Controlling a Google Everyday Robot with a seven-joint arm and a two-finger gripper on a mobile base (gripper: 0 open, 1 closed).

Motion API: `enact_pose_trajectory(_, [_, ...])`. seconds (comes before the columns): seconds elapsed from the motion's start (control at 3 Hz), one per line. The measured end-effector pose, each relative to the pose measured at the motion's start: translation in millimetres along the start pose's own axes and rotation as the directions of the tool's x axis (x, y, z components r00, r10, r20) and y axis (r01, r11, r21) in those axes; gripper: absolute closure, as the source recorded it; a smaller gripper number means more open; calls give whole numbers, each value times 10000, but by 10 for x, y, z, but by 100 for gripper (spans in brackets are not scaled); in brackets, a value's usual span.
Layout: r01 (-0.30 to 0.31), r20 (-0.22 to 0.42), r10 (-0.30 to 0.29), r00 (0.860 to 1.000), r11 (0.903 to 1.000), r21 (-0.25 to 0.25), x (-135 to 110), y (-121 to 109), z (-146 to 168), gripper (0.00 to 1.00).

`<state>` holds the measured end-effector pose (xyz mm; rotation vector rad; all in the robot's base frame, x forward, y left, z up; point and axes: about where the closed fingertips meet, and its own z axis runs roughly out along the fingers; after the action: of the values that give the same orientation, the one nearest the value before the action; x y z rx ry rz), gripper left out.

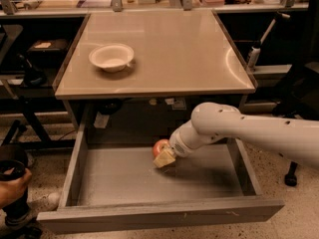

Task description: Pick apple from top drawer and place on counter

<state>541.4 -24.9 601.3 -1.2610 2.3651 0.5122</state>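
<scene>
The apple (159, 145) is small and red-orange and lies on the floor of the open grey top drawer (124, 176), near its back middle. My gripper (164, 157) reaches down into the drawer from the right on the white arm (239, 128). It sits right at the apple's front right side and covers part of it. The counter (179, 54) is the beige glossy tabletop above the drawer.
A white bowl (111, 57) stands on the counter's left side. A person's hand (12, 185) holding a dark object is at the lower left beside the drawer. Shelves and clutter lie behind the counter, and a chair base (291, 176) stands at the right.
</scene>
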Motion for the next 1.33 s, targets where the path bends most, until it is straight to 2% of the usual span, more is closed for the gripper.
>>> enact_pose_trajectory(0.67, [5, 3, -5, 10000, 10000, -10, -2, 4, -1, 88])
enact_pose_trajectory(1.0, [-138, 511, 148, 9986, 9997, -193, -174, 114, -384, 100])
enact_pose_trajectory(1.33, [-281, 896, 285, 9956, 9996, -61, -399, 302, -1001, 100])
